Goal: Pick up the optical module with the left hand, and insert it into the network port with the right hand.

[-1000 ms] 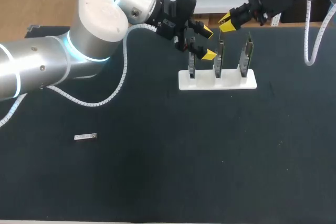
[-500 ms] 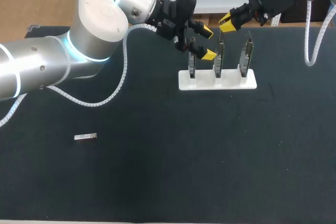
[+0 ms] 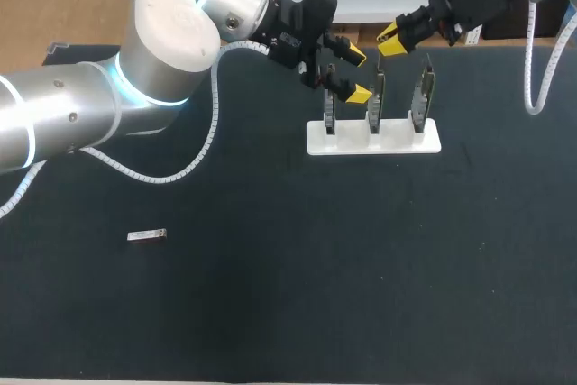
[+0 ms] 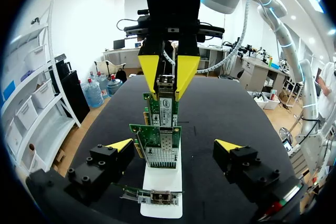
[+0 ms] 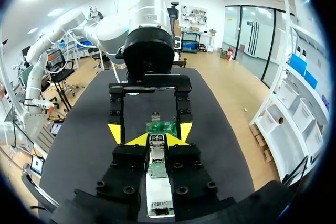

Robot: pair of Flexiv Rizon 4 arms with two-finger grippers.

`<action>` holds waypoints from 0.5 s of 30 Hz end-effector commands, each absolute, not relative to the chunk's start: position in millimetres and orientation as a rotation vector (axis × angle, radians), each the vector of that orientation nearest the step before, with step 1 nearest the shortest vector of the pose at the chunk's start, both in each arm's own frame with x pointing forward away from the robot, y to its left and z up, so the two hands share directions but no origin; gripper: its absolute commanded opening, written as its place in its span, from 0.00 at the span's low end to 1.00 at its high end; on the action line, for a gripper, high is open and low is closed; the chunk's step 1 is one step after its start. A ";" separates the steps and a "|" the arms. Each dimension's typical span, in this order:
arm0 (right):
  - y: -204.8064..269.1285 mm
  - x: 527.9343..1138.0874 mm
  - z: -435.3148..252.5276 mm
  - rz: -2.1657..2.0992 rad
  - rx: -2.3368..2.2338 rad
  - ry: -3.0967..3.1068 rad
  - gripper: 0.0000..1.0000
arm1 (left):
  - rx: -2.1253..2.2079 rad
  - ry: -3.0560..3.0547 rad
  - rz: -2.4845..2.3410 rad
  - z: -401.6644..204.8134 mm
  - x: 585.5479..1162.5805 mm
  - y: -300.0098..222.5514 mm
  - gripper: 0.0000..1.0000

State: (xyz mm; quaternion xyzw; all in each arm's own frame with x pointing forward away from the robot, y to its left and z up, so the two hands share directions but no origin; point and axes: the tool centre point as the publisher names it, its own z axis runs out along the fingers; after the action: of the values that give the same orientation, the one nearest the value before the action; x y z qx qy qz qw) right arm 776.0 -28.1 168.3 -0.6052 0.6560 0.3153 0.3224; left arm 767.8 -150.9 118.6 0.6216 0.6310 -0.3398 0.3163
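Three green network cards stand in a white stand [image 3: 373, 137]. My right gripper [image 3: 394, 40] hangs over them, shut on a small silver optical module [image 4: 165, 84]. In the right wrist view the module [image 5: 156, 150] sits between the yellow tips of the right gripper [image 5: 157, 140], just short of a card's port [image 5: 160, 127]. My left gripper [image 3: 357, 73] is open beside the stand's left end. From its wrist, the left gripper [image 4: 174, 145] straddles the row of cards [image 4: 156, 142] without touching them. A second optical module [image 3: 147, 235] lies on the mat at the left.
The black mat [image 3: 361, 268] covers the table. My left arm [image 3: 135, 87] crosses the table's back left, with its white cable looping over the mat.
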 end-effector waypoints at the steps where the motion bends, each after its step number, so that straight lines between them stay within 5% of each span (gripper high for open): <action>1: -28.2 776.5 167.3 0.829 -1.591 1.722 0.00 | 1.639 1.666 -0.893 119.0 768.5 -151.7 1.00; 15: -27.9 778.9 164.0 0.835 -1.596 1.732 0.00 | 1.639 1.666 -0.893 119.0 768.5 -151.7 1.00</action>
State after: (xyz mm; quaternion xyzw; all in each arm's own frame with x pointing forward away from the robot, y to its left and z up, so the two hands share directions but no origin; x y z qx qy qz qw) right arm 776.8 -28.3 166.3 -0.6053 0.6578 0.3162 0.3176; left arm 767.8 -150.9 118.6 0.6216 0.6310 -0.3398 0.3163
